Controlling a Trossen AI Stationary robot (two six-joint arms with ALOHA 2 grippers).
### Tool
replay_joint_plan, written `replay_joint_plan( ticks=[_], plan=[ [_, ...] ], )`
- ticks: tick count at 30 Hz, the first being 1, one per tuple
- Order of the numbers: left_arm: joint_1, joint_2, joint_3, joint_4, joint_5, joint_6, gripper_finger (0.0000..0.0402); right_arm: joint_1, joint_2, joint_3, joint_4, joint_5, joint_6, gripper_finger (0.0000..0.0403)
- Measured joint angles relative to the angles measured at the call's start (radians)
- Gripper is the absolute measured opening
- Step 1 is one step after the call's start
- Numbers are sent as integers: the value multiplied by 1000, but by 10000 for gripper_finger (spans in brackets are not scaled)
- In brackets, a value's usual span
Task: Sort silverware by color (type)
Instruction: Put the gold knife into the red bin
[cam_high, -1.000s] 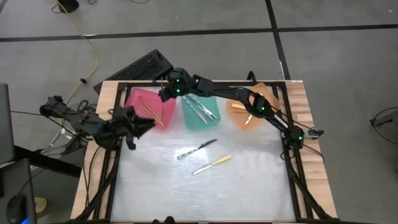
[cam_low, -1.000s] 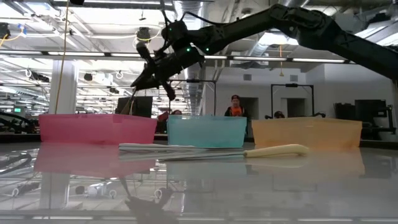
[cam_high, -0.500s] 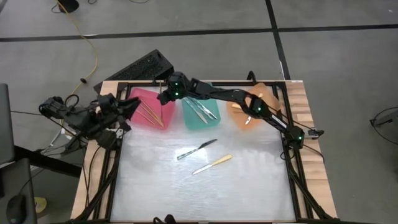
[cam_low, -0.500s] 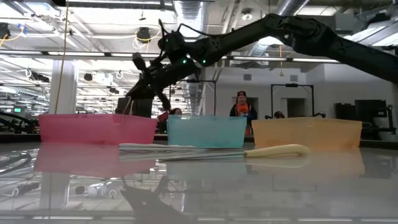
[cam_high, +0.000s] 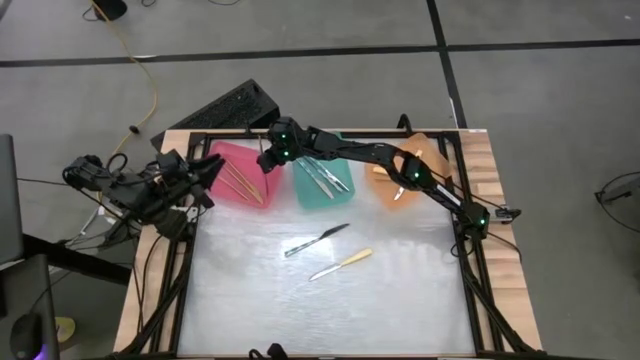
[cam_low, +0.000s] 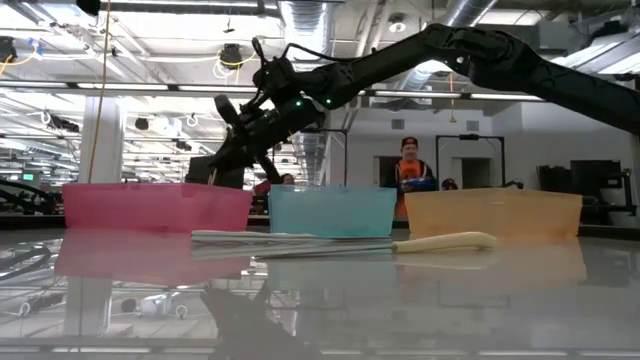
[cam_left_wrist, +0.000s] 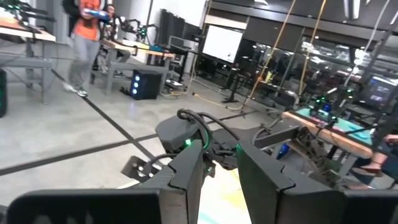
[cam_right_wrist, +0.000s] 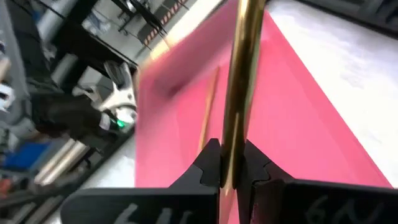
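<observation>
My right gripper (cam_high: 266, 152) (cam_low: 232, 128) hangs over the pink tray (cam_high: 232, 160) (cam_right_wrist: 311, 118), shut on a slim golden-tan utensil (cam_right_wrist: 241, 74). More tan utensils (cam_high: 240, 182) (cam_right_wrist: 208, 107) lie in the pink tray. Silvery utensils (cam_high: 322, 177) lie in the teal tray (cam_high: 340, 195), and others (cam_high: 388, 173) in the orange tray (cam_high: 432, 152). A silvery knife (cam_high: 317, 240) and a pale-yellow-handled knife (cam_high: 342, 263) lie flat on the table. My left gripper (cam_high: 208, 170) (cam_left_wrist: 221, 180) is open by the pink tray's left side, holding nothing. My right gripper pinches the golden-tan utensil between its two fingers (cam_right_wrist: 209, 163). The part of the shaft (cam_right_wrist: 234, 140) just past the fingers shows; the end behind them is hidden. The utensil runs on along the fingers, its lower end reaching down into the pink tray.
The three trays stand in a row along the table's far edge, pink (cam_low: 155, 205), teal (cam_low: 333, 210), orange (cam_low: 493, 213). A black box-like case lies beyond the far-left corner. A person (cam_low: 412, 170) stands in the room behind. Bare tabletop (cam_high: 330, 310) fills the near half.
My left gripper has drawn back toward the far-left, turning to point at the pink tray. My right gripper, still shut on the utensil, has shifted a little down over the pink tray.
</observation>
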Motion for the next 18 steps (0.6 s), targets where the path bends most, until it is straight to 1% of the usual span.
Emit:
replay_joint_plan(
  ticks=[9, 13, 18],
  plan=[
    [0, 0, 0, -33, -34, 2, 84, 4, -1, 0, -16, 0, -35, 25],
    [0, 0, 0, -37, -39, 3, 84, 4, -2, 0, -14, 25, -37, 26],
    [0, 0, 0, -48, -39, 10, 84, 3, -2, 0, -14, 31, -37, 27]
  ],
)
